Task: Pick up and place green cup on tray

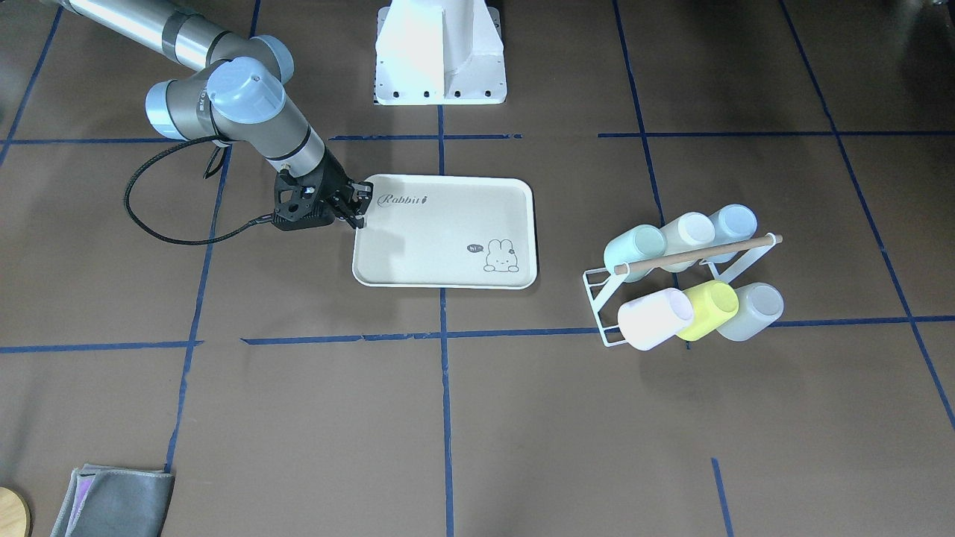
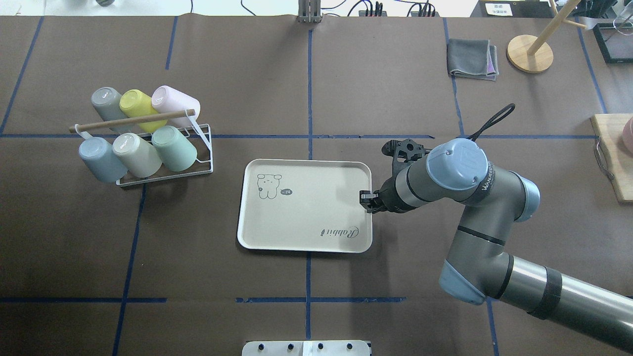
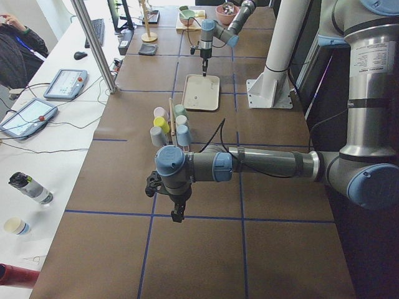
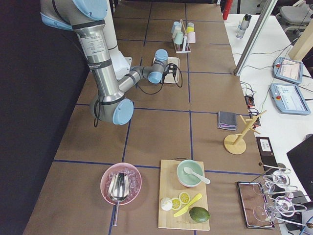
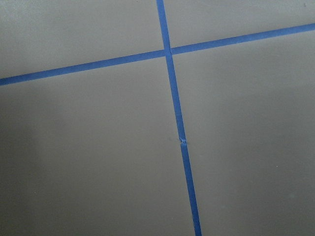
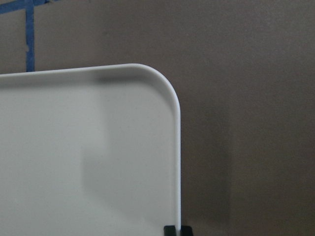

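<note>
The green cup (image 1: 634,250) is pale mint and lies on its side in a white wire rack (image 1: 597,294); in the overhead view the green cup (image 2: 174,148) is the rightmost of the near row. The cream tray (image 1: 440,239) with "Rabbit" script lies flat at the table's middle (image 2: 306,212) and holds nothing. My right gripper (image 2: 366,197) is at the tray's edge (image 1: 360,209). The right wrist view shows its fingertips (image 6: 170,230) close together astride the tray's rim (image 6: 176,147). My left gripper (image 3: 177,216) hangs over bare table far from the rack; I cannot tell whether it is open.
The rack (image 2: 205,165) also holds blue, beige, grey, yellow-green and pink cups under a wooden rod (image 2: 131,121). A grey cloth (image 2: 472,59), a wooden stand (image 2: 530,53) and a cutting board (image 2: 613,158) lie far right. The robot base (image 1: 440,52) stands behind the tray.
</note>
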Controlling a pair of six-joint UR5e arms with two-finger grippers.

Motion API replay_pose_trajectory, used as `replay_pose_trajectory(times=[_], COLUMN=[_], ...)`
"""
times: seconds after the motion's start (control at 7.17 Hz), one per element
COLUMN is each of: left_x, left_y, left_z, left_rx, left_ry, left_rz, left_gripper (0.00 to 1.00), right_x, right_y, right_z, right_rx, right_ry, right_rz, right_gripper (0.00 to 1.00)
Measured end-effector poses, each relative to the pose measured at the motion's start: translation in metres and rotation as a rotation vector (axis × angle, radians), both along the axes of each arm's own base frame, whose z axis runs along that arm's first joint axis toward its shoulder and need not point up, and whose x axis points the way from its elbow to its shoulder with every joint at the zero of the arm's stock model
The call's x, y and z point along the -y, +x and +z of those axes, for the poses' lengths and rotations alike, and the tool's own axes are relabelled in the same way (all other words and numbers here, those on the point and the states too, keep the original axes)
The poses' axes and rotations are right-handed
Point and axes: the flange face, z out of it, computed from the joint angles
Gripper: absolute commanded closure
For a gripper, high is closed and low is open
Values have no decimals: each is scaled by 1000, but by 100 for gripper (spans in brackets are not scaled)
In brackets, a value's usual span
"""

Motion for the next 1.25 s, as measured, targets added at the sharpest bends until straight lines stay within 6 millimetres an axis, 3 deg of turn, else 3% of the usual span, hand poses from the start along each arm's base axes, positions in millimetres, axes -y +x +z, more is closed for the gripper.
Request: replay_pose_trajectory(times=[0.28, 0.42, 0.56, 0.84, 0.98, 1.25], left_x=[0, 0, 0, 0, 0, 2], left_y=[0, 0, 0, 0, 0, -1], left_z=[0, -1, -2, -5, -5, -9], left_rx=[0, 0, 0, 2, 2, 18], left_ry=[1, 3, 6, 11, 12, 22], left_rz=[0, 0, 0, 0, 0, 1], left_gripper=[0, 0, 0, 0, 0, 0], right_x=[4, 13, 31, 85, 107, 142], right_y=[3, 14, 37, 111, 149, 252], right_z=[1, -2, -6, -1, 18, 80], right_rx=[-9, -20, -38, -114, -169, -263], right_ry=[1, 0, -2, 37, 72, 147], right_rz=[4, 1, -10, -55, -87, -169], right_gripper=[0, 0, 0, 0, 0, 0])
